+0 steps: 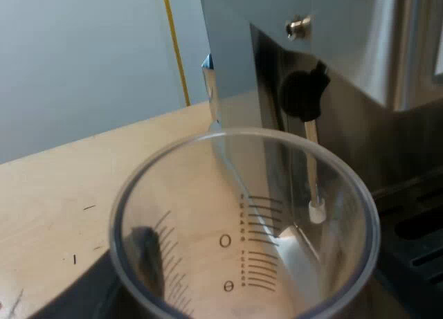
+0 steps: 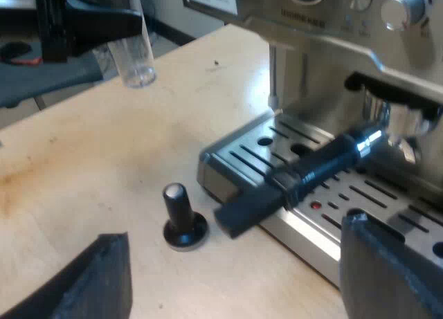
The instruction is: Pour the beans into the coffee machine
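The clear measuring glass (image 1: 242, 229) with printed scale lines sits close under my left wrist, mouth up, and I see no beans in it. One dark finger (image 1: 145, 253) shows through its wall. From the right wrist view, my left gripper (image 2: 97, 21) holds the glass (image 2: 135, 56) in the air above the wooden table, apart from the espresso machine (image 2: 325, 14). The machine's steel side (image 1: 360, 42) rises just beyond the glass. My right gripper (image 2: 239, 277) hangs open low over the table by the drip tray, holding nothing.
A tamper with a black knob (image 2: 183, 222) stands on the table near the drip tray (image 2: 242, 149). The holder's dark handle (image 2: 297, 177) juts out over the tray from the machine's front. A black steam knob (image 1: 302, 94) and thin wand (image 1: 313, 167) stick out beside the glass.
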Robot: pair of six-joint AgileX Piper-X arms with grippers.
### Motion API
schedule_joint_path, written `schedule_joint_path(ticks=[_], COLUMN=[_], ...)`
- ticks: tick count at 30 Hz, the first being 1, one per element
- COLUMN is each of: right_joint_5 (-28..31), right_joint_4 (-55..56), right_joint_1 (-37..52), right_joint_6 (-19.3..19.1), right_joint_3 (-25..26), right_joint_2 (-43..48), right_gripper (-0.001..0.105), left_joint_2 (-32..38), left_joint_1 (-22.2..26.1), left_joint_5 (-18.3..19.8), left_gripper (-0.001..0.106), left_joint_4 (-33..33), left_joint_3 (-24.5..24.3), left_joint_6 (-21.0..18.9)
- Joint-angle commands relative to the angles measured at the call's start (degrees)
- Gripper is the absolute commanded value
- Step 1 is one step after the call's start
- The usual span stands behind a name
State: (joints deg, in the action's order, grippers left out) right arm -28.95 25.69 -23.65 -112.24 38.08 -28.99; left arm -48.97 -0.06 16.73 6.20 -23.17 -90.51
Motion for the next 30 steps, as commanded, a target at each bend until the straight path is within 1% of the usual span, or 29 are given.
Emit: schedule_joint_path(ticks=[1,5,7,9,12,18,19,22,23,28,30], right_joint_5=[-0.86,-0.86,-0.86,-0.86,-0.86,-0.86,-0.86,-0.86,-0.86,-0.86,-0.86], right_joint_4=[-4.27,-6.50,-8.16,-8.61,-10.89,-15.90,-16.13,-19.20,-19.72,-21.69,-21.69], right_joint_1=[-0.04,-0.04,-0.04,-0.04,-0.04,-0.04,-0.04,-0.04,-0.04,-0.04,-0.04], right_joint_6=[-0.72,-0.72,-0.72,-0.72,-0.62,-0.62,-0.62,0.39,0.63,0.62,0.62], right_joint_3=[-2.91,-5.31,-6.80,-7.29,-8.58,-8.66,-8.66,-8.66,-8.66,-8.66,-8.66], right_joint_2=[0.36,0.17,-0.52,-0.50,-1.90,-4.89,-5.13,-7.25,-7.67,-8.59,-8.59], right_gripper=[0.064,0.064,0.064,0.064,0.064,0.064,0.064,0.064,0.064,0.064,0.064], left_joint_2=[-4.21,-8.91,-12.06,-13.60,-17.72,-24.39,-24.60,-28.25,-29.09,-34.84,-36.53], left_joint_1=[-0.04,-0.04,-0.04,-0.04,-0.04,-0.04,-0.04,-0.04,-0.04,-0.04,-0.04], left_joint_5=[0.20,0.20,0.20,0.20,0.20,0.20,0.20,0.20,0.20,0.20,0.20], left_gripper=[0.011,0.011,0.011,0.011,0.011,0.011,0.011,0.011,0.011,0.011,0.011], left_joint_4=[4.59,8.54,12.48,14.33,18.49,22.17,22.40,25.32,25.95,32.17,33.80], left_joint_3=[-0.19,-0.19,-0.19,-0.19,-0.19,-0.14,-0.14,-0.14,-0.14,-0.14,-0.14], left_joint_6=[-0.03,-0.79,-0.99,-0.99,-0.99,-0.99,-0.99,-1.13,-1.43,-5.70,-5.77])
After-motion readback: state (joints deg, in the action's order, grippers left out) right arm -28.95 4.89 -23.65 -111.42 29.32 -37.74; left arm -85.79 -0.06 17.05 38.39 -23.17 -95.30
